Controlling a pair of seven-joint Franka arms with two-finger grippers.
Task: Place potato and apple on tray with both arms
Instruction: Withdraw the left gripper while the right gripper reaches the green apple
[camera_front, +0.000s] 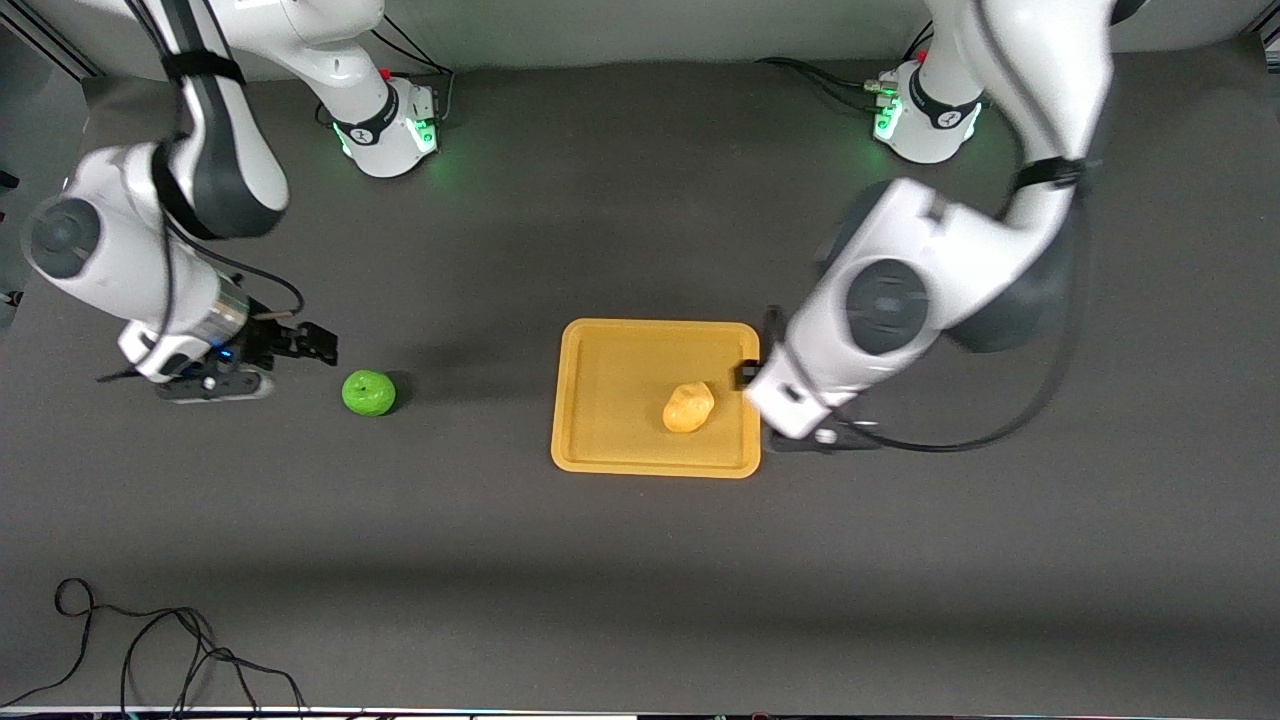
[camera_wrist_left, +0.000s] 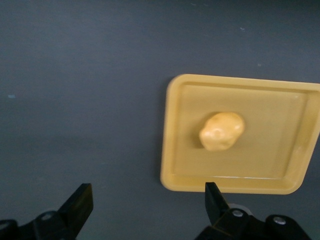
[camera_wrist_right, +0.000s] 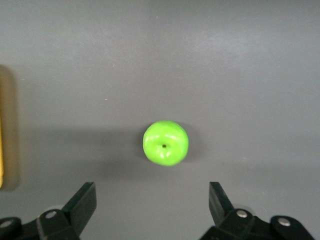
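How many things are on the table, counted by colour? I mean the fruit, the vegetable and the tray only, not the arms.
Green: 1, the apple, on the bare table.
Yellow-tan: 1, the potato, lying in the tray.
Yellow-orange: 1, the tray.
Total: 3

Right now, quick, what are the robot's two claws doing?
Left gripper: jaws open, holding nothing, beside the flat yellow-orange plastic tray.
Right gripper: jaws open, empty, beside the round green apple.

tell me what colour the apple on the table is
Bright green with a dark stem dimple: the apple shows best in the right wrist view.
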